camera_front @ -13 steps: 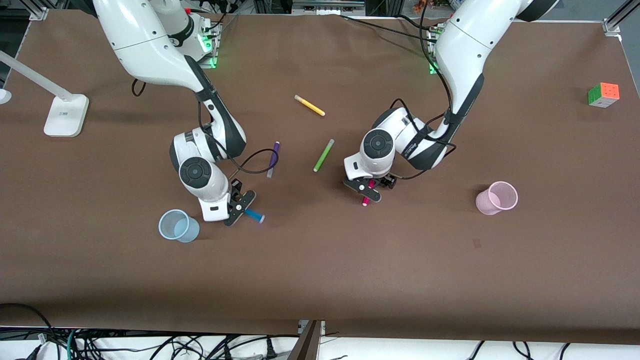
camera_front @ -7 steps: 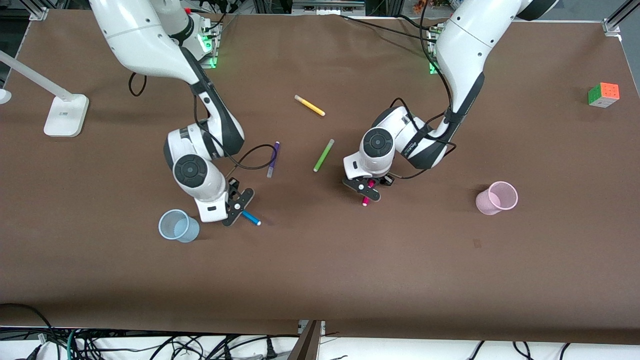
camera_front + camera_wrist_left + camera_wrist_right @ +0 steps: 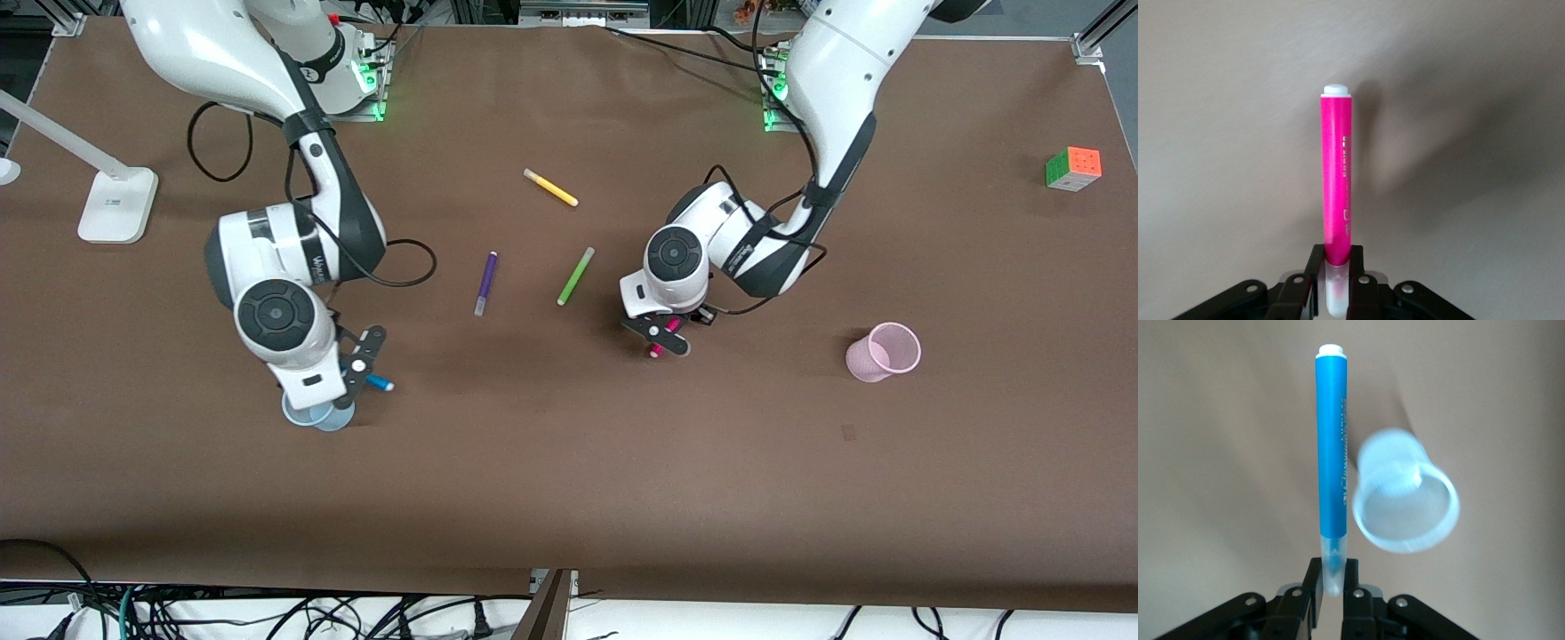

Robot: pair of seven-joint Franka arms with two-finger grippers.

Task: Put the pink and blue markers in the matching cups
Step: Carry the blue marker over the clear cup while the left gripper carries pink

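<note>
Holding the slim bright blue marker [image 3: 380, 384] by its pale cap end, the right tool [image 3: 356, 366] sits at lower left of the front frame, beside the translucent pale blue plastic cup [image 3: 331, 418] on the brown worktop [image 3: 569, 462]. Centre the marker over the rim before releasing. At frame centre, the left tool [image 3: 659, 336] clamps the magenta-pink marker [image 3: 659, 346], well apart from the translucent pale pink plastic cup [image 3: 882, 352].
</note>
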